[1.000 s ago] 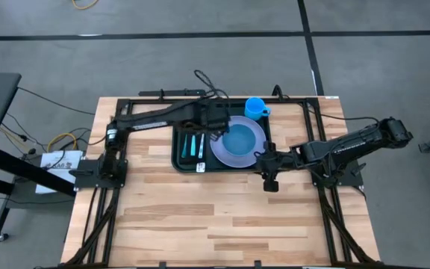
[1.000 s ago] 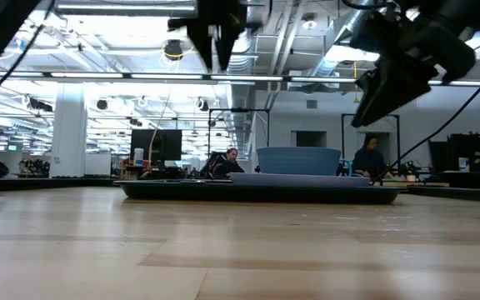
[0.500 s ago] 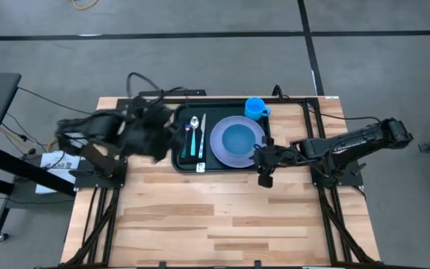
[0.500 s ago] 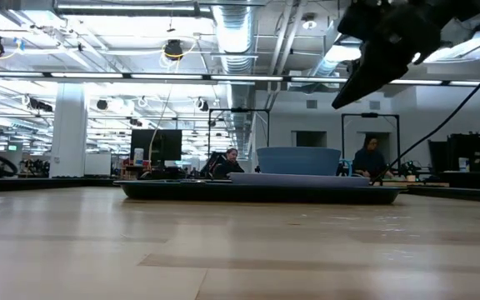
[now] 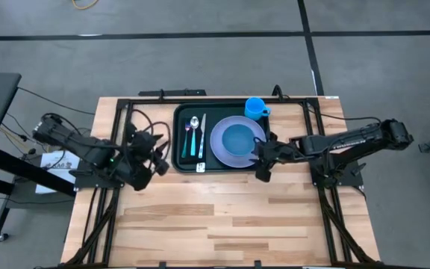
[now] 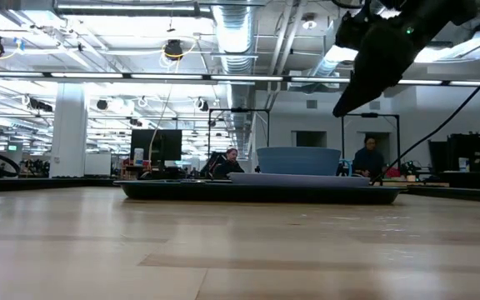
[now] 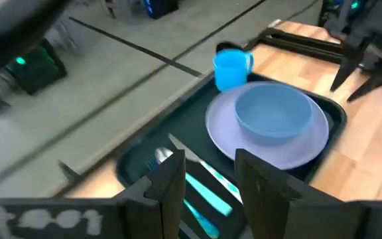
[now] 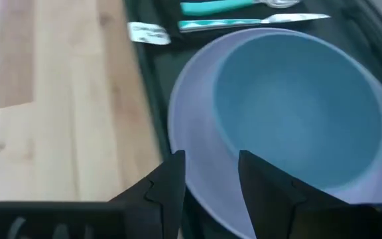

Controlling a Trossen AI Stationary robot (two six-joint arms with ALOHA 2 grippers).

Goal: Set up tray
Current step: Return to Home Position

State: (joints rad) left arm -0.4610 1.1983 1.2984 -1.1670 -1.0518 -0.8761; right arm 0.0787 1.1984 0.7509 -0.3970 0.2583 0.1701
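L pincer (image 5: 155, 161) off tray (image 5: 175, 142), R pincer (image 5: 261, 170) by plate (image 5: 216, 142), both part-open, empty: lift R clear, then home.

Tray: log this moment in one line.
tray: plate, bowl, cutlery aboard | left claw: open, off tray | right claw: open, at tray corner

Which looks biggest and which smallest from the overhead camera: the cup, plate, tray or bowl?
Largest to smallest in the high view:
1. tray
2. plate
3. bowl
4. cup
All sit together on the table, so nearness to the camera hardly affects this order.
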